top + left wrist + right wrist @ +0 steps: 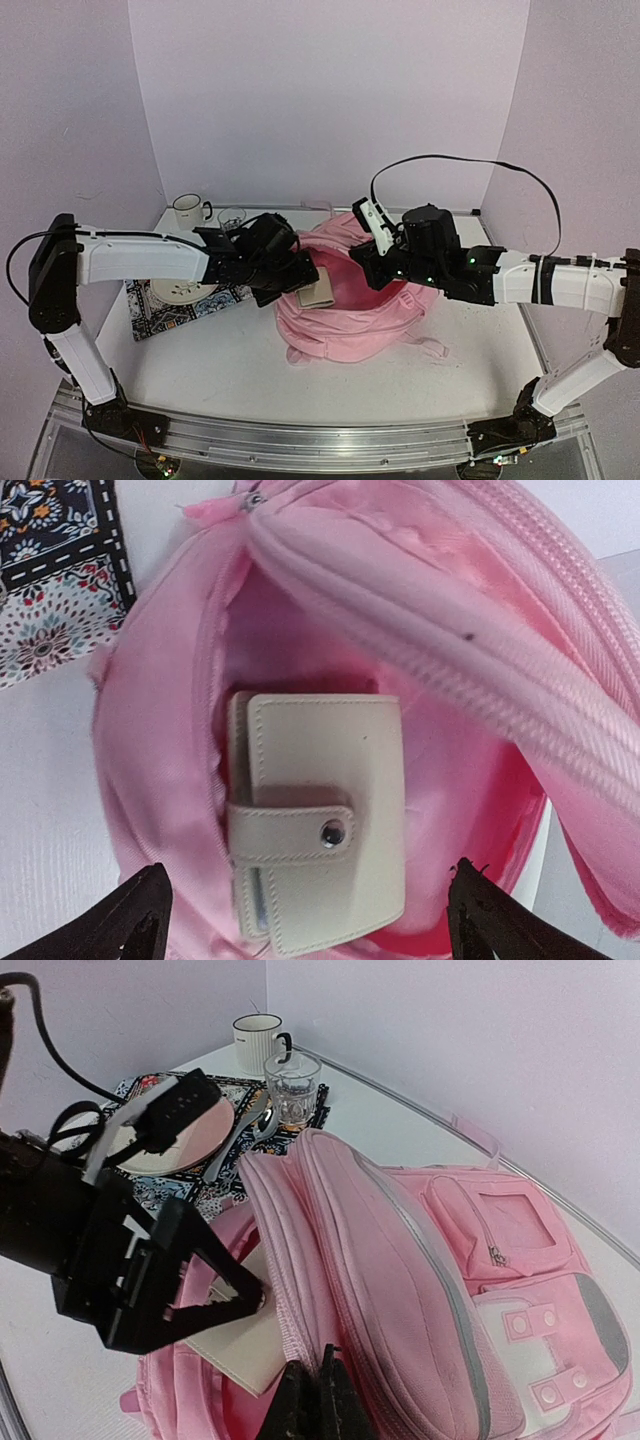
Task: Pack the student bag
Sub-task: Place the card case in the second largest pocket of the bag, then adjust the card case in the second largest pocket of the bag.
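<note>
On the worktop [220, 365], centre, the student bag [350, 335] lies with its main pocket unzipped; a cream wallet [320, 810] rests inside the mouth. The left fingers [135, 915] stand wide apart either side of the wallet, clear of it. The right fingers [295, 1405] are pinched together on the pocket's raised rim.

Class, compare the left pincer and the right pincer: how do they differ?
The left pincer stands wide open; the right pincer is shut. The left hangs over the wallet in the bag; the right pinches the bag's rim. Both are black.
</note>
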`<state>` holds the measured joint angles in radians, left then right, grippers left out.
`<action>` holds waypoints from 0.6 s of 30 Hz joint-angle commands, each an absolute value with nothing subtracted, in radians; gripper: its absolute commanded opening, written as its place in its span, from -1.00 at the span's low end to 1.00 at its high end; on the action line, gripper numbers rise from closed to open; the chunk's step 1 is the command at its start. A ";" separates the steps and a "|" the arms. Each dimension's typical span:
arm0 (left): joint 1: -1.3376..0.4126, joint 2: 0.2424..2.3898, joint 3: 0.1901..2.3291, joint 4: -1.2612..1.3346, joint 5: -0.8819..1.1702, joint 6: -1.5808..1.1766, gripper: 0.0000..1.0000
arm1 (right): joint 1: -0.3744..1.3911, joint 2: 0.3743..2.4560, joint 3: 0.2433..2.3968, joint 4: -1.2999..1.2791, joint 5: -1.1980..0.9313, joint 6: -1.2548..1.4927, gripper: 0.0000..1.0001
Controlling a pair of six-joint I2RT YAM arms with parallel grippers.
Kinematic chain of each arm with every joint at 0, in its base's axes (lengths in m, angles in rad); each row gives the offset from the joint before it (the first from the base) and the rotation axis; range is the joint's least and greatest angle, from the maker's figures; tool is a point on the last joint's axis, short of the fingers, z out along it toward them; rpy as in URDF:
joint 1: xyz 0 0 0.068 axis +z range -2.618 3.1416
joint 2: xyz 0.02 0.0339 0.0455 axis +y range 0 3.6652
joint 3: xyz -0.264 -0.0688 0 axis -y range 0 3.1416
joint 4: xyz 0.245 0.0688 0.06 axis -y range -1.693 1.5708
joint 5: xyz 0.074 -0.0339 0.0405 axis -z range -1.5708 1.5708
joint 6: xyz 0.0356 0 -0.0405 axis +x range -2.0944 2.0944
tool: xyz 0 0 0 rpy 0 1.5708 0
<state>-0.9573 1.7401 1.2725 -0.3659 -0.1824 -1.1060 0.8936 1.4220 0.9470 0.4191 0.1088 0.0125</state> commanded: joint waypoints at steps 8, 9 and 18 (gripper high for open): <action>-0.955 1.672 1.137 -0.160 -0.041 -1.204 0.35 | 0.899 1.406 0.986 0.528 0.098 0.045 -1.00; -0.955 1.683 1.143 -0.158 -0.037 -1.204 0.31 | 0.899 1.403 0.983 0.528 0.097 0.046 -1.00; -0.948 1.779 1.178 -0.127 -0.003 -1.223 0.19 | 0.898 1.390 0.972 0.530 0.085 0.052 -1.00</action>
<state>-0.9543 1.7380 1.1389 -0.1792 -0.0345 -1.2040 0.8932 1.4220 0.9470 0.4191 0.1005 0.0273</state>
